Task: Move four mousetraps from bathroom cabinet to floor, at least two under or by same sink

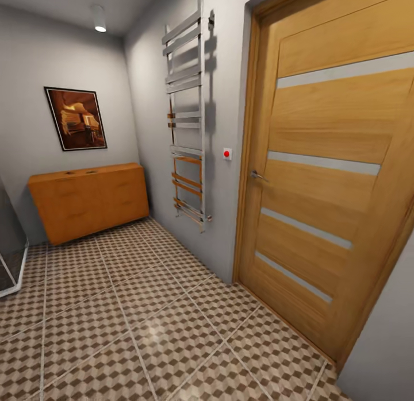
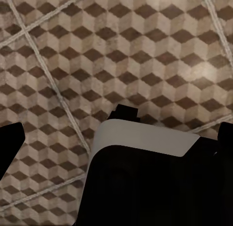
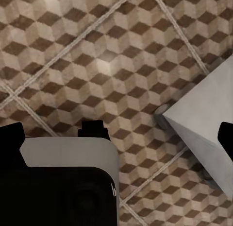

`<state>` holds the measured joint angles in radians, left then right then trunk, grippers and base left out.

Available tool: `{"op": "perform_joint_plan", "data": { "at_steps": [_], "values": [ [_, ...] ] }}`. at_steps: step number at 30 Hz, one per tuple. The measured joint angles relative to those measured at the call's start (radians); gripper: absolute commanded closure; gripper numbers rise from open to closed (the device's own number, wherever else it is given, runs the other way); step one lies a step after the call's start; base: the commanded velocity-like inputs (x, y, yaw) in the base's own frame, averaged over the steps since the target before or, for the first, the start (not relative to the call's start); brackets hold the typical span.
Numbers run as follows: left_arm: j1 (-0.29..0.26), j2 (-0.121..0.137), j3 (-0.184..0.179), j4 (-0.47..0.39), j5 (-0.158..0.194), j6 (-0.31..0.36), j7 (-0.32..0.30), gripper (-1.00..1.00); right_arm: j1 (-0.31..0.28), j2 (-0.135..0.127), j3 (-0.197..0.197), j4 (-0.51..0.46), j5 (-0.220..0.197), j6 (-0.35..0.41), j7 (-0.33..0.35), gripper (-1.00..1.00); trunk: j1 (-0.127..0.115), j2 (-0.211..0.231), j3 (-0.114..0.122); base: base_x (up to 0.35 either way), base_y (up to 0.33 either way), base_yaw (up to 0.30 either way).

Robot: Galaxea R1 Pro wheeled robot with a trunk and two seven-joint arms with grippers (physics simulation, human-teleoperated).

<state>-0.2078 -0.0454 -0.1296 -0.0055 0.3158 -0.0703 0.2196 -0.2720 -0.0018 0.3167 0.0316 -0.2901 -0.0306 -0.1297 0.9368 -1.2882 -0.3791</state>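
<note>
While the head view takes in a bathroom corner, the low orange-brown cabinet stands against the far wall, under a framed picture. 2 small dark objects lie on its flat top; too small to identify as mousetraps. A chrome towel rail hangs on the side wall, with a wooden door closed beside it. The cube-patterned floor runs from the cabinet to the door.

Both wrist views look down at that floor. Left gripper: black fingertips at opposite frame edges, spread wide, holding nothing. Right gripper: likewise wide apart and holding nothing. A pale grey block sits near the right gripper.
</note>
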Motion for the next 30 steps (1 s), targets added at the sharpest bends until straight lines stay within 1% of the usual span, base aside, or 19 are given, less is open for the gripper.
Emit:
{"op": "perform_joint_plan", "data": {
  "at_steps": [30],
  "values": [
    [0.000, 0.000, 0.000, 0.000, 0.000, 0.000, 0.000, -1.00, 0.000, 0.000, 0.000, 0.000, 0.000, 0.000, 0.000, -1.00, 0.000, 0.000, 0.000, 0.000, 0.000, 0.273]
  ]
}}
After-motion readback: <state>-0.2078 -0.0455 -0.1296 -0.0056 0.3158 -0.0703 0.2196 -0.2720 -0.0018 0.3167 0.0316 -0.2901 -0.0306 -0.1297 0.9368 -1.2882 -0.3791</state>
